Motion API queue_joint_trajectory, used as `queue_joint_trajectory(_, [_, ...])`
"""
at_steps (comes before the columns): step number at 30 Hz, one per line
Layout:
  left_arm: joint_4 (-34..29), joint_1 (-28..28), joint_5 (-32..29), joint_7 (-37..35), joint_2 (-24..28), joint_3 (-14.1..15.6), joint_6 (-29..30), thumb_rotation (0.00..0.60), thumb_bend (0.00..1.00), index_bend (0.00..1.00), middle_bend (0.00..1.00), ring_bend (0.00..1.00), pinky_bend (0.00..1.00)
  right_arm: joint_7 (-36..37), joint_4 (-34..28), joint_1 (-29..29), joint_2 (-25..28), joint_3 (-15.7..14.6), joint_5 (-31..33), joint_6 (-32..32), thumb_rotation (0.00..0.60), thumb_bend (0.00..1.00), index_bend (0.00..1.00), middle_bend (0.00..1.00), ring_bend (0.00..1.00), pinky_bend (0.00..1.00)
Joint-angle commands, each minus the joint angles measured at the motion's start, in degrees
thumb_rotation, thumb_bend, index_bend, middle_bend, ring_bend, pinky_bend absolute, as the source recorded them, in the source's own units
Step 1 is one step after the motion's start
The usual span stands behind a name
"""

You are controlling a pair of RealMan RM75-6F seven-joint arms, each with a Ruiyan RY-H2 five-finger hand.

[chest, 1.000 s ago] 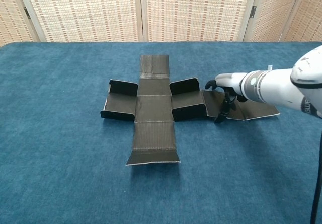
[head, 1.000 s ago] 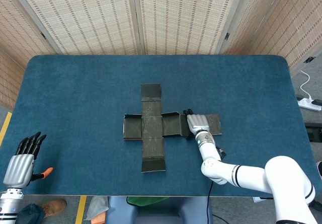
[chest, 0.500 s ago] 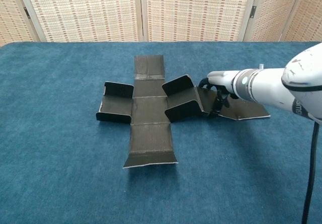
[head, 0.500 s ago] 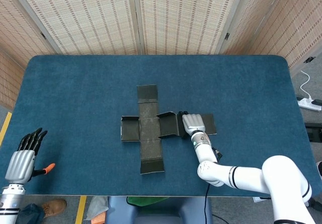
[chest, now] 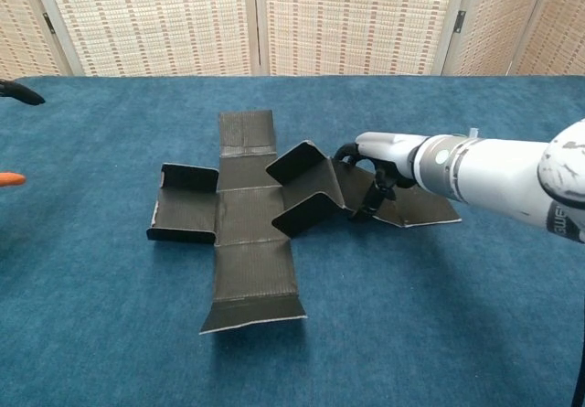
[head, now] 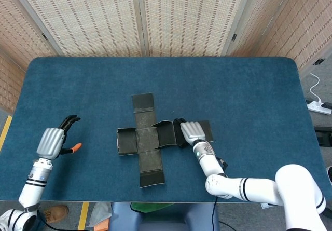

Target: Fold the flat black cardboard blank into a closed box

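The black cardboard blank [head: 147, 138] lies cross-shaped on the blue table, left of centre. Its left panel has raised side walls, and its right panel [chest: 306, 187] is tilted up off the table. My right hand [head: 191, 132] lies on the outer right flap [chest: 416, 210], curled across it at the fold and gripping it [chest: 393, 151]. My left hand [head: 51, 141] hovers at the table's front left, well away from the blank, fingers spread and holding nothing. In the chest view only its dark fingertip [chest: 16, 91] and its orange tip show at the left edge.
The blue table [head: 249, 91] stretches wide around the blank. Woven folding screens [head: 181, 13] stand behind it. A white power strip [head: 317, 106] lies on the floor to the right. The table's front edge is close below the blank.
My right hand has slid the blank leftward, turned it slightly and lifted the right panel higher. My left hand has moved forward and in over the table's front left.
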Motion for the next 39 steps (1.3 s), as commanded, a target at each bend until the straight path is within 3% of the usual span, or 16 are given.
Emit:
queue_joint_trajectory(1, [4.62,-5.08,-1.27,3.34,-4.16,0.14,-7.29,0.6,0.18,0.09,0.13,0.77,0.89,0.81,-1.67,0.83,0.17,1.08,-0.31,-1.24,0.6,0.29,0.38,0.38,0.74,1.0])
queue_joint_trajectory(7, [10.69,-8.24,-1.39,10.48,-9.88,0.59,-8.54,0.6,0.18,0.01,0.09,0.75,0.89,0.61,-2.6,1.61,0.31,0.87,-0.23,-0.55,0.6,0.29,0.38,0.38,0.74,1.0])
queue_joint_trajectory(12, [13.59,-9.05,-2.91,15.45,-12.25,1.04,-9.84,0.6,0.17,0.0,0.07,0.74,0.88,0.33,-2.58,2.01,0.44,0.43,0.21,-0.05,0.6,0.29,0.38,0.39,0.74,1.0])
queue_joint_trajectory(39, [12.89,-13.02,-2.05,7.26,-18.55,1.75,-8.44,0.6,0.17,0.0,0.05,0.7,0.88,1.39,-2.34,0.47,0.62,-2.17,-2.78,1.33,0.6,0.29,0.38,0.39,0.74,1.0])
